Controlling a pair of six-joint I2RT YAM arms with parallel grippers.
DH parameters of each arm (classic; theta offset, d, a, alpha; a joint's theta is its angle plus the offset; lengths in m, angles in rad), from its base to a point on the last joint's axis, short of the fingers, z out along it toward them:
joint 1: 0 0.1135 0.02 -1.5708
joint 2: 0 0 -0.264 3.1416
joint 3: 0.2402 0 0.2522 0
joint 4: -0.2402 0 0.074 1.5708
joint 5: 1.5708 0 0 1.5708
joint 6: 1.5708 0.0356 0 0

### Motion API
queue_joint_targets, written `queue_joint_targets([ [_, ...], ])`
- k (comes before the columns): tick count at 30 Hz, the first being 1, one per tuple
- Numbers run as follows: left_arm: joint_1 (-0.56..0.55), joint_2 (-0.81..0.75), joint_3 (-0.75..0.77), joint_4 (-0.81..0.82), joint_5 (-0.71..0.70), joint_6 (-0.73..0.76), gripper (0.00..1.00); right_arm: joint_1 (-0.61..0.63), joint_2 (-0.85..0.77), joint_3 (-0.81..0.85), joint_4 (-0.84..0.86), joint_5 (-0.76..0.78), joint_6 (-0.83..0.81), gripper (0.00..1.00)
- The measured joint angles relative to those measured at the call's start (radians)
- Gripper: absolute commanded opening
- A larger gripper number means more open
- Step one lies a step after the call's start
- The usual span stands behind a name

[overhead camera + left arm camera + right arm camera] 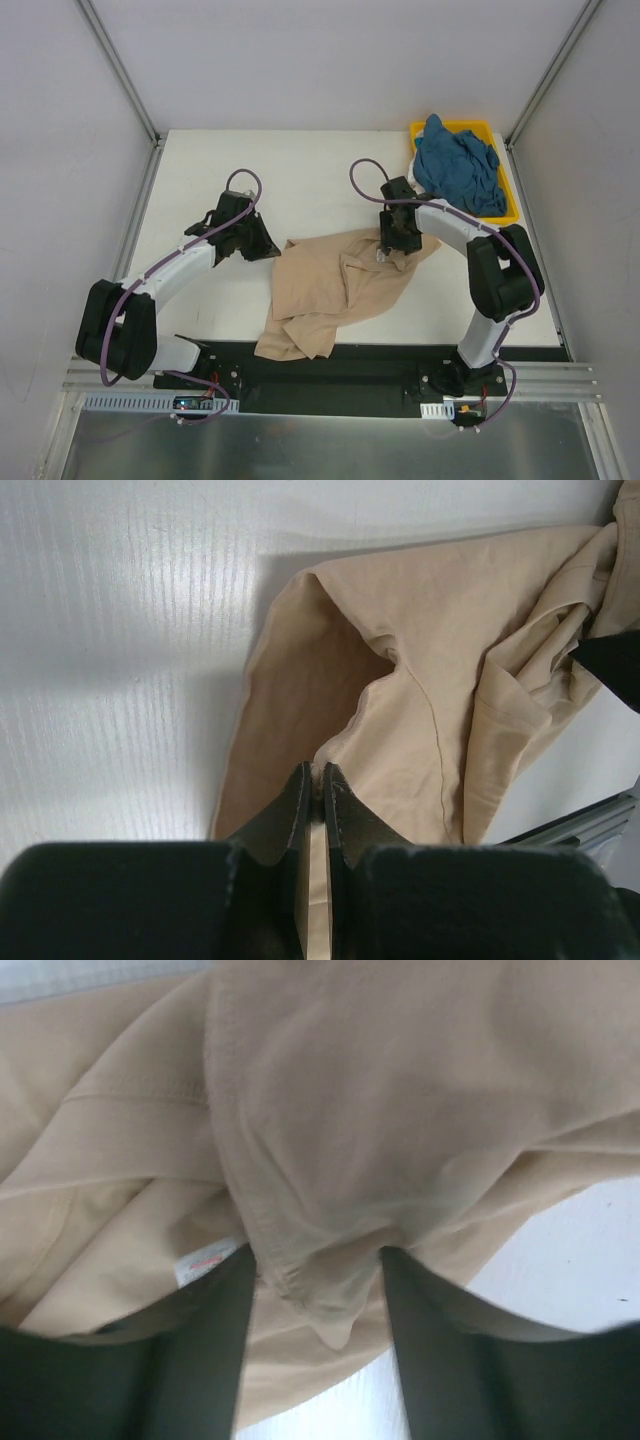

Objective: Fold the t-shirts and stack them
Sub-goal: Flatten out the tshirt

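Tan t-shirt (330,290) lies crumpled on white, apparently ribbed table (300,170).

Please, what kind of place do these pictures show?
Probably a robotics lab test cell, not a home: a white-and-black left robot arm and right robot arm bolted to a metal base rail, a white table boxed in by plain white panels, and a crumpled tan-beige cotton t-shirt lying on it.

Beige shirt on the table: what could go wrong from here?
1. The right hand stands open around a bunched fold of the tan t-shirt; closing there may pinch several layers, so it lifts crumpled.
2. The shirt's near end lies off the table, on the black rail; a pull could snag it.
3. The left hand is shut; whether it holds cloth is unclear.
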Motion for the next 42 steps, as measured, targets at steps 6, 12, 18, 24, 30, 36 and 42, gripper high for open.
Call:
queue_joint_targets([
  [6,0.0,-0.02,-0.013,-0.002,-0.003,0.0,0.0,0.0,0.035,0.005,0.025,0.026,0.014,0.1],
  [12,0.0,-0.053,-0.016,-0.022,-0.006,0.0,0.0,0.0,-0.026,-0.037,0.086,0.012,0.017,0.01],
  [18,0.0,-0.152,-0.016,-0.05,-0.043,0.002,0.0,-0.001,-0.243,-0.073,0.124,-0.043,0.0,0.01],
  [24,0.0,-0.341,-0.013,-0.071,-0.106,0.015,0.0,-0.014,-0.484,-0.078,0.152,-0.132,-0.007,0.01],
  [30,0.0,-0.534,0.011,-0.09,-0.164,0.032,0.0,-0.064,-0.658,-0.105,0.153,-0.231,0.003,0.01],
  [36,0.0,-0.685,0.073,-0.098,-0.16,0.043,0.0,-0.08,-0.826,-0.104,0.153,-0.347,0.01,0.01],
  [42,0.0,-0.759,0.118,-0.109,-0.16,0.061,0.0,-0.08,-0.916,-0.055,0.132,-0.393,0.01,0.01],
])
